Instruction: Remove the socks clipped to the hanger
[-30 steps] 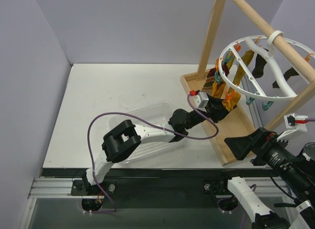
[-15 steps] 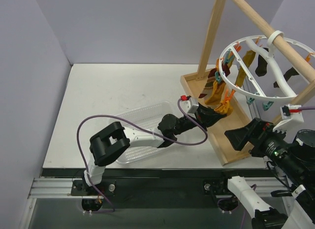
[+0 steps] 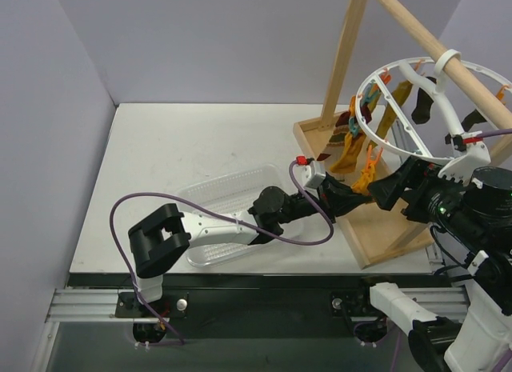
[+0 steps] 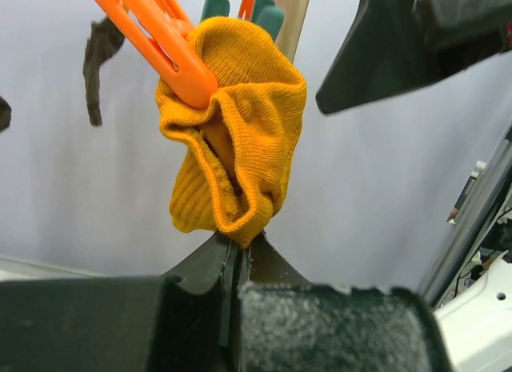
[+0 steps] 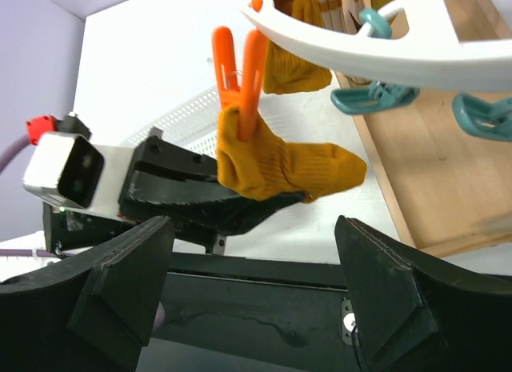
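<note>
Mustard sock (image 4: 236,140) in left tool (image 4: 240,246), outside clear tray (image 3: 220,190)

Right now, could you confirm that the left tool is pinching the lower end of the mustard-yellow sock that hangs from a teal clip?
Not quite. The left wrist view shows the left tool pinching the lower end of the mustard-yellow sock, but that sock hangs from an orange clip, not a teal one.

Top view looks down from behind; both close wrist views share the yellow sock (image 4: 232,140)
</note>
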Controlling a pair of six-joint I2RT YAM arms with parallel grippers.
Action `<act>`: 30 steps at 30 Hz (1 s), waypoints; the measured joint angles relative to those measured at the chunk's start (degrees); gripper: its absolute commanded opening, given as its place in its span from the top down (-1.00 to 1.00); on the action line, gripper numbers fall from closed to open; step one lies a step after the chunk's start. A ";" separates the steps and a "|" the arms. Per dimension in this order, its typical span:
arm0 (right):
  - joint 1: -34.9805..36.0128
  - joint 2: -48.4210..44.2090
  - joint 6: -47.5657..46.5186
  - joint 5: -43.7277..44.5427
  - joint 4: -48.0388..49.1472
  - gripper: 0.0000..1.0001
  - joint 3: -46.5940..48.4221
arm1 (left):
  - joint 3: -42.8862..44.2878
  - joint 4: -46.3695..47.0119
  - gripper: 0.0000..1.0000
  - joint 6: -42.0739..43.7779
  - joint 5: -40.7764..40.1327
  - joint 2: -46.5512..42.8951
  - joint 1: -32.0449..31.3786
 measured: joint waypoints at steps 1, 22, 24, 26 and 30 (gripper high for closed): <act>0.00 0.35 0.13 0.00 0.15 -0.63 0.50 | 0.00 -0.72 1.00 -0.04 0.02 0.00 -0.15; 5.14 5.88 2.73 11.34 0.63 -0.34 2.47 | 5.05 -12.98 1.00 3.50 -0.28 0.00 -3.91; 6.10 6.67 2.29 13.33 0.42 -0.29 3.15 | 5.73 -13.81 1.00 3.96 -0.33 0.07 -4.28; 8.04 7.76 2.01 15.52 0.28 -0.29 3.91 | 6.56 -14.69 1.00 4.28 -0.33 0.17 -4.59; 15.52 10.19 1.42 22.49 -0.02 -0.29 5.25 | 8.15 -15.93 1.00 4.44 -0.33 0.63 -5.20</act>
